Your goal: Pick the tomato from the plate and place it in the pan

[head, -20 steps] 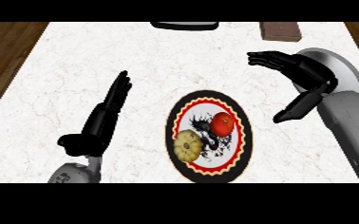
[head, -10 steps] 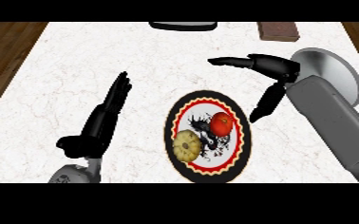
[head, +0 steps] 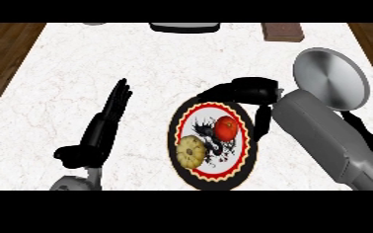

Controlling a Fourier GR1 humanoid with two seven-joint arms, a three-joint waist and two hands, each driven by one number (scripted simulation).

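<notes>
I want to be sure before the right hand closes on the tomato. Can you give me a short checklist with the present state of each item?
1. Tomato on the plate, not hidden: ok.
2. Right hand at the plate's far rim, fingers open: ok.
3. Right hand's fingers round the tomato: not ok, they are not yet on it.
4. Yellow pumpkin-like item apart from the tomato: ok, it lies nearer the robot.
5. Pan ready to the right of the plate: ok.
6. Left hand open on the counter, left of the plate: ok.
</notes>
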